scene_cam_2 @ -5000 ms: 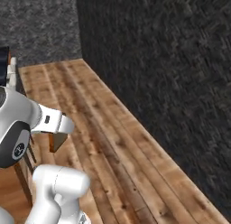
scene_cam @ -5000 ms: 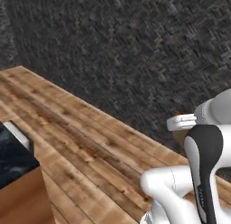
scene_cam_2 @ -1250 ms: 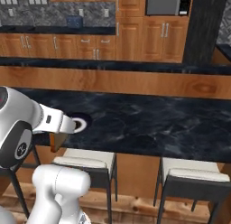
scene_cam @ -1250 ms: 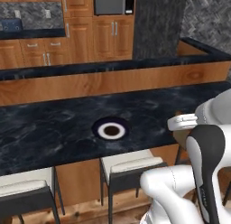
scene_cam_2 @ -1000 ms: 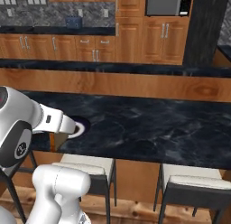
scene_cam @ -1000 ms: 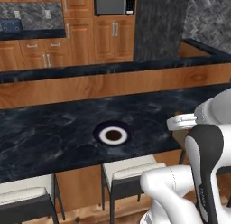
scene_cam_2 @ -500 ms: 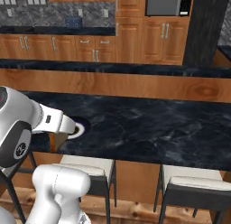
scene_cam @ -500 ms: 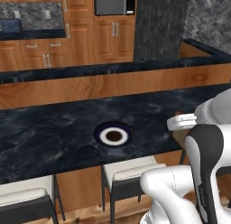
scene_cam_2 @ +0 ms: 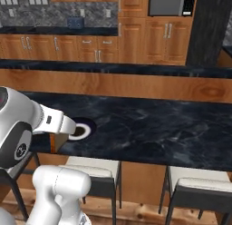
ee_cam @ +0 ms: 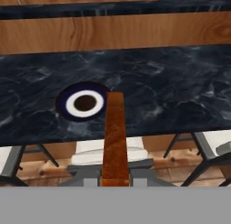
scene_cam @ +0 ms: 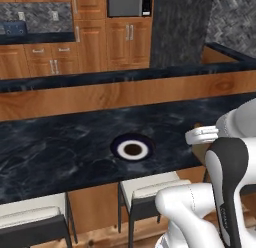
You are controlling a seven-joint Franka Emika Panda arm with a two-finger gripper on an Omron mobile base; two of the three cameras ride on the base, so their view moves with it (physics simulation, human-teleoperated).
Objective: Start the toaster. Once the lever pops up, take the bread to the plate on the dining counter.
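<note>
The gripper [ee_cam: 115, 179] clenches the bread [ee_cam: 115, 137] edge-on, short of the plate [ee_cam: 84, 102]; releasing early risks dropping it off the table [ee_cam: 171, 92] edge.

Bread [ee_cam: 114, 137]: brown slice seen edge-on, clamped in the gripper [ee_cam: 114, 179] at the bottom of the view, standing up the middle of the picture.
Plate [ee_cam: 66, 106]: round, dark blue rim, white ring, dark centre; lies flat on the dining counter [ee_cam: 171, 92], just left of the bread's far end.
Dining counter: black marble top, white veining, wooden band behind.
Stools [ee_cam: 109, 154]: pale seats below the counter's near edge.
</note>
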